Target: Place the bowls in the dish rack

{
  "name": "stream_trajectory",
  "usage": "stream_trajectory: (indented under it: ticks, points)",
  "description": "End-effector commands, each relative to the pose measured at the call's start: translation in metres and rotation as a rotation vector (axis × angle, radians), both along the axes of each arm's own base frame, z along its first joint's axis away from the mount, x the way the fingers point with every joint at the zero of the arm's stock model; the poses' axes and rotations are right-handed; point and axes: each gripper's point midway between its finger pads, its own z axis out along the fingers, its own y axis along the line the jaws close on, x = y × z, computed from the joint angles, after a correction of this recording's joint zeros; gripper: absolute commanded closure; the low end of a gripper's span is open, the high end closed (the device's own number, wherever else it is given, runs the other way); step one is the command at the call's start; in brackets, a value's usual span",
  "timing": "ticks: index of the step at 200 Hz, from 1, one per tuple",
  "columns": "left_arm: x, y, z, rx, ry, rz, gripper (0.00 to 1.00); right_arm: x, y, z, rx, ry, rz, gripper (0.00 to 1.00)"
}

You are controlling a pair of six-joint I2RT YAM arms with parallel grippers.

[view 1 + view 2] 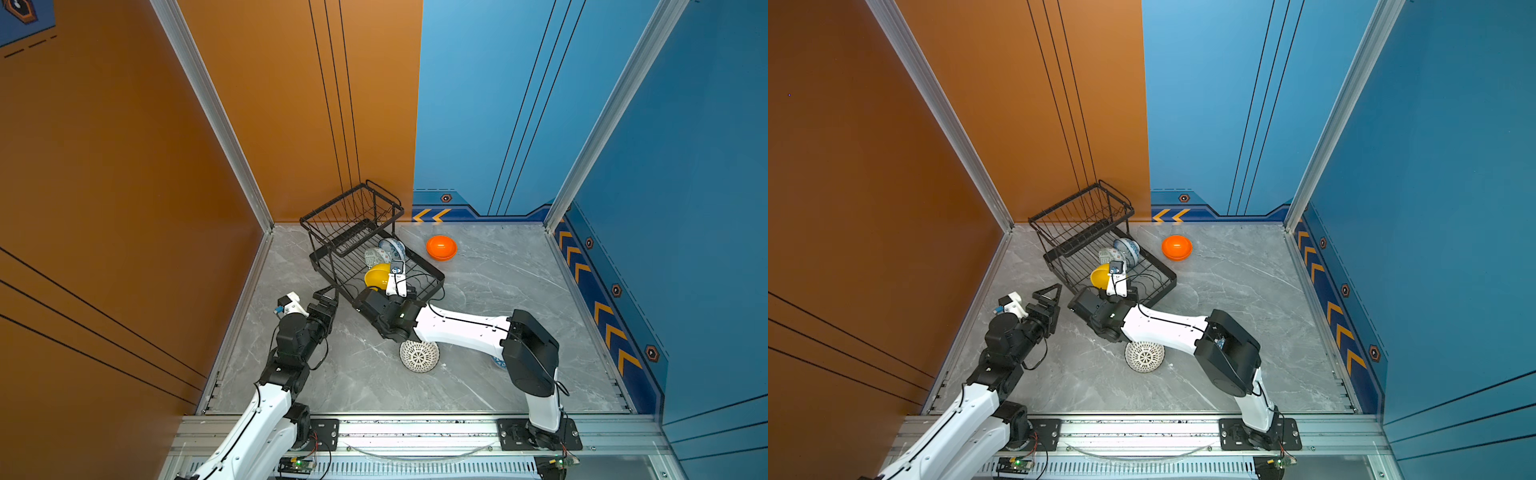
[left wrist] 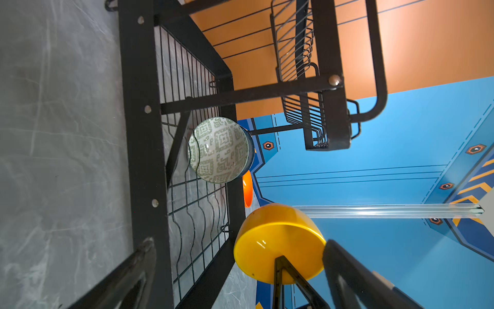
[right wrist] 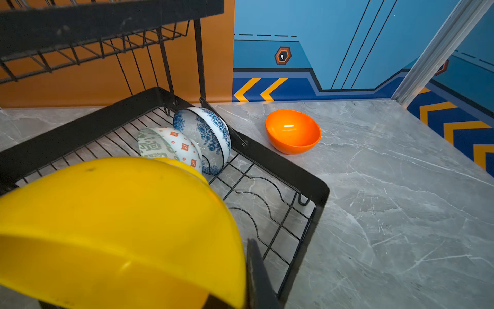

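The black wire dish rack (image 1: 432, 272) stands at the back left of the floor. In its tray a white-and-blue floral bowl (image 3: 205, 139) and a pale green geometric bowl (image 3: 160, 145) stand on edge. My right gripper (image 3: 235, 281) is shut on the rim of the yellow bowl (image 1: 375, 276), holding it tilted just above the tray (image 3: 318, 192). My left gripper (image 1: 1048, 293) is open beside the rack's near left corner, touching nothing. The orange bowl (image 1: 441, 247) sits on the floor right of the rack. The white lattice bowl (image 1: 419, 355) lies upside down under my right forearm.
A sliver of a blue-patterned bowl (image 1: 498, 362) shows behind my right elbow. The raised basket (image 1: 353, 208) overhangs the tray's far end. Walls close in behind and on both sides. The grey marble floor (image 1: 519, 270) stretches right of the rack.
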Motion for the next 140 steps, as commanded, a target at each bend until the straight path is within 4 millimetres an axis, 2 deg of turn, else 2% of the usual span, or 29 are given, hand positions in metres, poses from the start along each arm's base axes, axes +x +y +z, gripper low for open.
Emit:
stream_trajectory:
  ticks: [1, 19, 65, 89, 94, 107, 140]
  points:
    - [-0.005, -0.003, -0.014, -0.008, 0.049, -0.049, 0.02, 0.003, -0.004, 0.002, -0.019, -0.011, -0.059, 1.00]
    - [-0.004, -0.007, -0.014, 0.004, 0.051, -0.079, 0.02, 0.005, 0.002, -0.005, 0.005, 0.022, -0.044, 1.00]
    - [0.006, -0.036, -0.019, 0.012, 0.087, -0.235, 0.02, 0.003, 0.008, -0.014, 0.063, 0.132, 0.030, 1.00]
    - [0.011, -0.053, -0.015, 0.027, 0.074, -0.293, 0.13, -0.004, 0.009, -0.009, 0.076, 0.165, 0.074, 1.00]
    - [0.012, -0.056, -0.015, 0.035, 0.073, -0.305, 0.19, -0.005, 0.010, -0.008, 0.081, 0.171, 0.083, 1.00]
    - [0.015, -0.064, -0.011, 0.054, 0.063, -0.326, 0.26, -0.008, 0.009, -0.006, 0.091, 0.183, 0.096, 1.00]
    - [0.019, -0.077, -0.006, 0.090, 0.050, -0.352, 0.35, -0.011, 0.007, 0.001, 0.103, 0.192, 0.118, 1.00]
